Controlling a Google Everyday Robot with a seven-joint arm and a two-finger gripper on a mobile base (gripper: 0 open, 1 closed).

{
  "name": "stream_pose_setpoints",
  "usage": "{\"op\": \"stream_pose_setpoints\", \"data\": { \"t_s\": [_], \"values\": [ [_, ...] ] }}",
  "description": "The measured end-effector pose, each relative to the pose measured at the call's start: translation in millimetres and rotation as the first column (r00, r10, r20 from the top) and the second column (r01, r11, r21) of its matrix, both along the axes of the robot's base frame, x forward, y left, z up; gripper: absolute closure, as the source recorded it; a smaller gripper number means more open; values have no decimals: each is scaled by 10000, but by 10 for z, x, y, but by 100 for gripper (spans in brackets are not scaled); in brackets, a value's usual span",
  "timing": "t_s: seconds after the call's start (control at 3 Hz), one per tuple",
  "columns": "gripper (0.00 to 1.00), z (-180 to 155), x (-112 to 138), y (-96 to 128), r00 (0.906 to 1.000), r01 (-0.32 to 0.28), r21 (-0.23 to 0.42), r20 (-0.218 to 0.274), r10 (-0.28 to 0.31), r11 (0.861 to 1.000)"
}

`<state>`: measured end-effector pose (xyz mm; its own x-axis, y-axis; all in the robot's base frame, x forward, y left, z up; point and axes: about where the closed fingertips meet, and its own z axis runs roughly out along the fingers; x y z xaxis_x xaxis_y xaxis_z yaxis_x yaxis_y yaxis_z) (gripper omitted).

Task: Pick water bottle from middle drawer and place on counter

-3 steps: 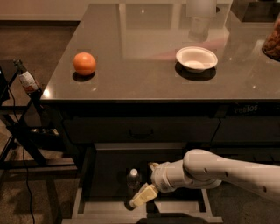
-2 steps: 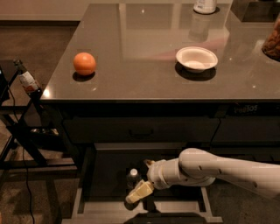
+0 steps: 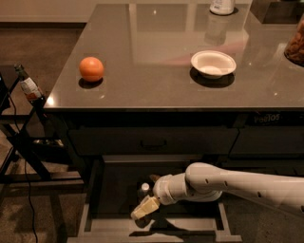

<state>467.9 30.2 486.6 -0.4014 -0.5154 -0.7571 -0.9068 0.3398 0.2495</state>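
Note:
The water bottle (image 3: 144,189) stands upright in the open middle drawer (image 3: 93,216), and its white cap shows at the left of the drawer's dark floor. My gripper (image 3: 147,200) is down inside the drawer, at the end of the white arm that reaches in from the right. It is right beside the bottle, just below and to the right of the cap, and hides the bottle's lower body. The counter (image 3: 156,42) is above the drawer, glossy and dark.
On the counter are an orange (image 3: 91,69) at the left, a white bowl (image 3: 213,63) right of centre, a white-lidded jar (image 3: 222,5) at the back and a jar of brown things (image 3: 296,45) at the right edge. A brown bottle (image 3: 27,85) sits on a black stand at the left.
My arm has moved left inside the drawer, bringing the gripper up against the water bottle. The bottle has stayed in place. The view has not shifted.

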Motion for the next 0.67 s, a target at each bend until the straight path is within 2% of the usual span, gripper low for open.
{"op": "stream_pose_setpoints", "data": {
  "t_s": [0.33,0.67],
  "values": [
    [0,0,0,0,10000,-1,0,0,1,10000],
    [19,0,0,1,10000,-1,0,0,1,10000]
  ]
}}
